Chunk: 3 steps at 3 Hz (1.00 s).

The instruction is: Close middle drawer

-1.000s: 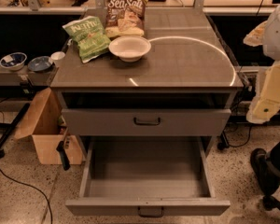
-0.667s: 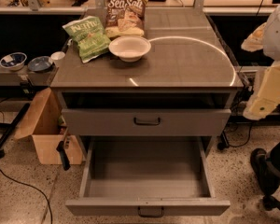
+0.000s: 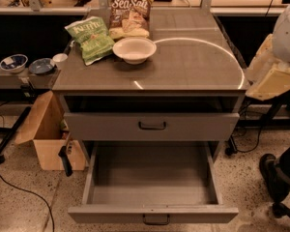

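The middle drawer is pulled far out of the grey cabinet. Its deep flat tray is empty, and its low front panel carries a small dark loop handle at the bottom of the view. Above it, the drawer with the taller front panel stands slightly out. My gripper shows as a cream and white shape at the right edge, level with the cabinet top. It is well above and to the right of the open drawer and touches nothing.
The cabinet top holds a white bowl, a green chip bag and a Sea Salt chip bag. A cardboard box stands on the floor to the left. Small bowls sit on a side ledge. Cables and a wheeled base lie to the right.
My gripper at the right edge has partly closed. The drawers have not moved.
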### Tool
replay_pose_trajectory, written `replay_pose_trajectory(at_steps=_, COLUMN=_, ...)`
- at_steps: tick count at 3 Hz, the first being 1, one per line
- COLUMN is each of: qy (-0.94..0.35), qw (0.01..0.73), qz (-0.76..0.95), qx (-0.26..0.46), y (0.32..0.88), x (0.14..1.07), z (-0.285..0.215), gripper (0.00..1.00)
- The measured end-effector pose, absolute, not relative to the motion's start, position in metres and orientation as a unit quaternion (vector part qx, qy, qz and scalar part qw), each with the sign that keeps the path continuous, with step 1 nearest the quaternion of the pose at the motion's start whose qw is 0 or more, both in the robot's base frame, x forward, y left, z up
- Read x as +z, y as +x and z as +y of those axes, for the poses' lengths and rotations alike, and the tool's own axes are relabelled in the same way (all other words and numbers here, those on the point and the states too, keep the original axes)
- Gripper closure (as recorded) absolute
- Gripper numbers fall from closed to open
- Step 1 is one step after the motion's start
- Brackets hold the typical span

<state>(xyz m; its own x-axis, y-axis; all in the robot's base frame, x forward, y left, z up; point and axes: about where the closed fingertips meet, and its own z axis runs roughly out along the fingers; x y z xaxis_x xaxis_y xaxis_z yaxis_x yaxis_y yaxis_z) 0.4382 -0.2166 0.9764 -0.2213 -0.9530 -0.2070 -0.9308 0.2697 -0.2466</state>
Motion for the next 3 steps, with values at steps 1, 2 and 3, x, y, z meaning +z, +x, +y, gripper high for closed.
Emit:
replay_pose_trajectory(at_steps=1, qy=-0.603, qw=0.172, qz=0.778, qx=-0.034, y=0.432, x=0.974, z=-0.216, gripper=0.84)
replay_pose_trajectory(at_steps=2, qy=-0.605, qw=0.175, qz=0.777, qx=-0.015, y=0.417, x=0.948, z=-0.22, gripper=1.0)
replay_pose_trajectory(at_steps=3, qy=-0.619, qw=0.167, qz=0.767, qx=0.017, y=0.402, x=0.911, z=-0.223, gripper=1.0)
